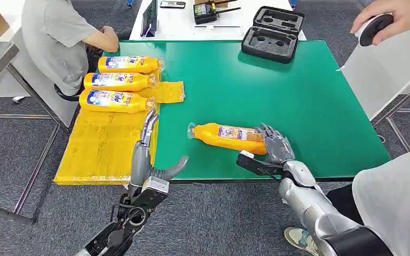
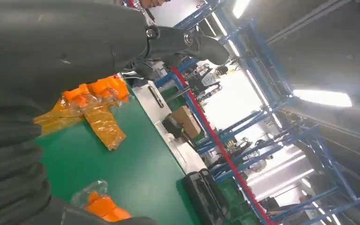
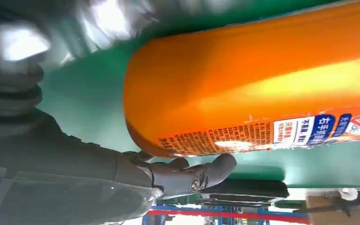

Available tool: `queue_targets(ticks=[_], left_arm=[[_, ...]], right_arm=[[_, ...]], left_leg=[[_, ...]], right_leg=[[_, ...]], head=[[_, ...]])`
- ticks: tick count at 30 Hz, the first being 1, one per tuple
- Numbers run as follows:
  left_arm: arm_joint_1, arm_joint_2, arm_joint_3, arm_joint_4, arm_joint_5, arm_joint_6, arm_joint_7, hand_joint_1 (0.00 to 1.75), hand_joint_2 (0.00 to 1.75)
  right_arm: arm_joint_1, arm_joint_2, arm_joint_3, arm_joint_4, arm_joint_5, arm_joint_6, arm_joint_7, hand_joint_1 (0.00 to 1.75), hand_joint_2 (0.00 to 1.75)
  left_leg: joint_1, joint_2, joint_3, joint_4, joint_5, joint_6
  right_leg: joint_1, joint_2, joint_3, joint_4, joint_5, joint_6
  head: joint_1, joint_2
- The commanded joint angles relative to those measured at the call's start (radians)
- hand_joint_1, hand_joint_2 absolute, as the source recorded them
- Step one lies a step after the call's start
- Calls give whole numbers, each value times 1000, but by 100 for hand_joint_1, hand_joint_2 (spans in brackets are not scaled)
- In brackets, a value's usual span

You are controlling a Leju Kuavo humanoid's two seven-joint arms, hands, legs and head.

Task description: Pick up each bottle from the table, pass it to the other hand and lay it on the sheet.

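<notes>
Between right hand (image 1: 275, 148) fingers (image 3: 201, 174) lies the bottle's (image 1: 225, 134) base.

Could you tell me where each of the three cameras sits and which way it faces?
Head view: high on the robot, looking forward and down at the green table; both arms enter from below.
Left wrist view: behind the left hand, looking across the table to the yellow sheet.
Right wrist view: behind the right hand, close on the orange bottle.
Shared: head and right wrist views both show that bottle.
</notes>
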Motion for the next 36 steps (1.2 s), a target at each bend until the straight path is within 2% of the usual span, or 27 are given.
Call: queue_targets(ticks=[1, 14, 20, 21, 36], left_arm=[[-13, 20, -5, 42, -16, 19, 2, 0, 175], [-10, 5, 18, 48, -27, 10, 2, 0, 175], [-11, 1, 20, 47, -32, 4, 2, 0, 175], [-11, 2, 20, 47, -31, 4, 2, 0, 175], [-19, 0, 13, 46, -18, 12, 2, 0, 175]], right_arm=[[-36, 23, -17, 8, 14, -13, 12, 0, 0], [-87, 33, -18, 18, 48, -37, 57, 0, 0], [-123, 40, -28, 28, 49, -11, 67, 0, 0], [-128, 40, -27, 29, 50, -9, 64, 0, 175], [-131, 62, -50, 55, 26, 42, 27, 0, 175]], left_leg=[[2, 3, 4, 0, -2, -3], [0, 2, 1, 0, -1, -1], [1, 3, 2, 1, -2, -2], [1, 2, 2, 1, -1, -2], [0, 1, 1, 0, 0, -1]], right_leg=[[2, 3, 4, 0, -1, -3], [0, 2, 0, 1, 0, -1], [1, 3, 2, 1, -1, -3], [1, 2, 1, 0, 0, -2], [0, 1, 0, 0, 0, -1]], head=[[0, 0], [0, 0], [0, 0], [0, 0], [0, 0]])
